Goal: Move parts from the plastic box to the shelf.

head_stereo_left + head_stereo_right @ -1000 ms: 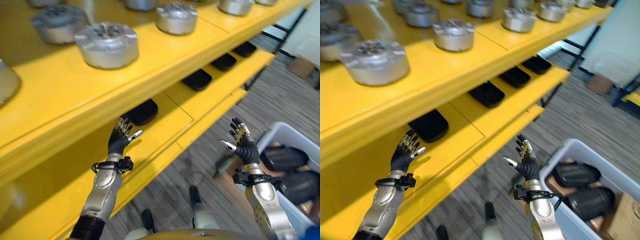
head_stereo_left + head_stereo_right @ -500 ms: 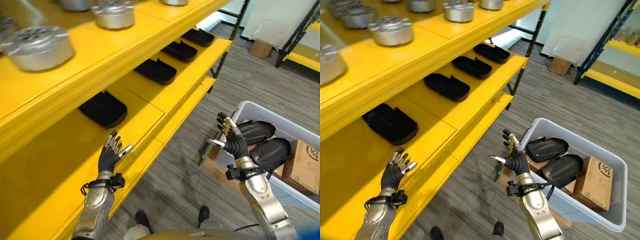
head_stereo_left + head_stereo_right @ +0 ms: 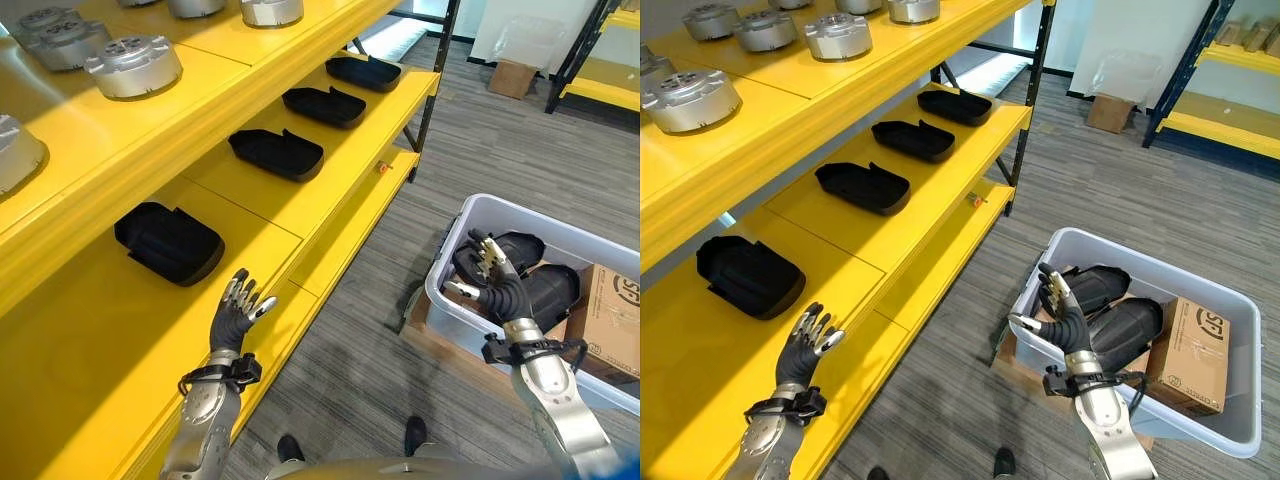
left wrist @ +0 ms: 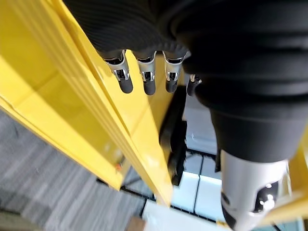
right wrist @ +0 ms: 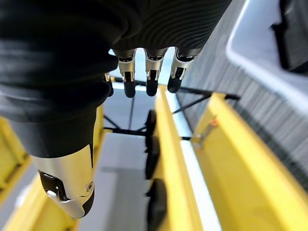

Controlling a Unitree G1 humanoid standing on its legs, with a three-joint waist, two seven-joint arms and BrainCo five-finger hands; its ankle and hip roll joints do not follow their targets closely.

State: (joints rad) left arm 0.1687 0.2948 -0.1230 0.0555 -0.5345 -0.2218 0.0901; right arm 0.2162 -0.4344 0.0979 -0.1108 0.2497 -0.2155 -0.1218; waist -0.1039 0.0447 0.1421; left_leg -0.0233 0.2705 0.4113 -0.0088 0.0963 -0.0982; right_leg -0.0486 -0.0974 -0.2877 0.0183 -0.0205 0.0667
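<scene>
Change: whole view has swung from the yellow shelf (image 3: 940,190) toward the plastic box (image 3: 1230,420)
Right hand (image 3: 1065,322): empty, fingers spread, now over the box's near rim
Left hand (image 3: 805,347): empty, fingers spread, at shelf's front edge
Parts (image 3: 1120,335): black, inside box
Meaning: next pick is about to start

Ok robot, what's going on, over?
Left hand open by yellow shelf. Right hand open at grey plastic box. Black moulded parts still inside.

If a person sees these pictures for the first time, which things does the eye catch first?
First the big yellow shelf, with a row of black parts on its middle level and silver round parts above. Then the grey plastic box on the floor, holding more black parts, with the open right hand at its near rim.
</scene>
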